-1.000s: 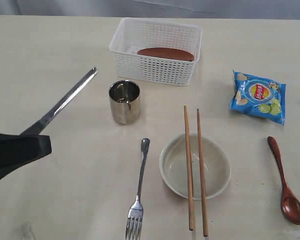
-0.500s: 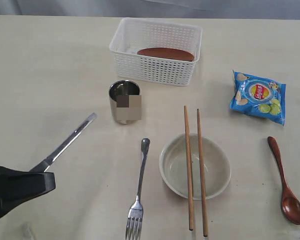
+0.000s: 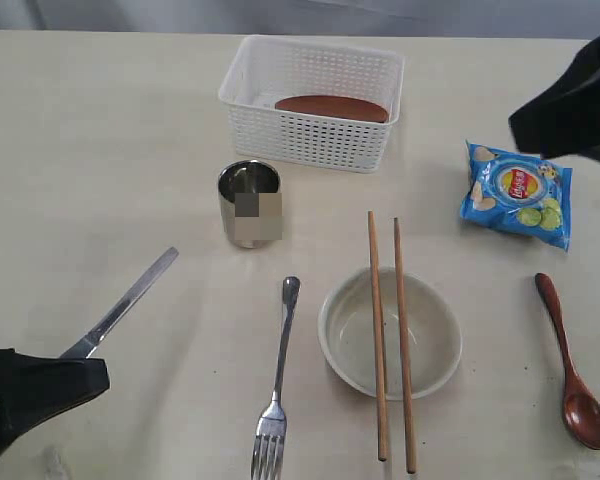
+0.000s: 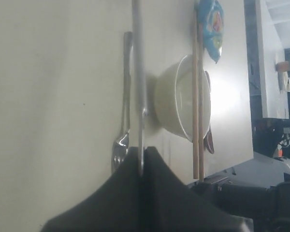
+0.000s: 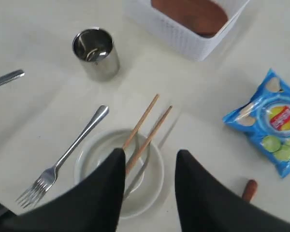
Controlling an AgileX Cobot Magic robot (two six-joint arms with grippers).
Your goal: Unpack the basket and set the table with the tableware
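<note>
The white basket (image 3: pixel 310 140) stands at the back of the table (image 3: pixel 90 120) with the brown plate (image 3: pixel 331 107) inside. My left gripper (image 3: pixel 98 372) (image 4: pixel 142 157) is shut on the steel knife (image 3: pixel 125 300) at the near left; the handle slants toward the steel cup (image 3: pixel 248 203). The fork (image 3: pixel 278 380) lies left of the off-white bowl (image 3: pixel 435 340), and two chopsticks (image 3: pixel 378 350) rest across the bowl. The wooden spoon (image 3: pixel 573 365) lies at the near right. My right gripper (image 3: pixel 570 110) (image 5: pixel 150 157) hangs open and empty high at the back right.
A blue chips bag (image 3: pixel 517 193) lies on the table right of the basket, just below my right gripper in the exterior view. The left side of the table around the knife is bare cream surface.
The left gripper has carried the knife toward the near edge and lower, its handle dropping away from the cup's far side. The right arm has come into view at the back right.
</note>
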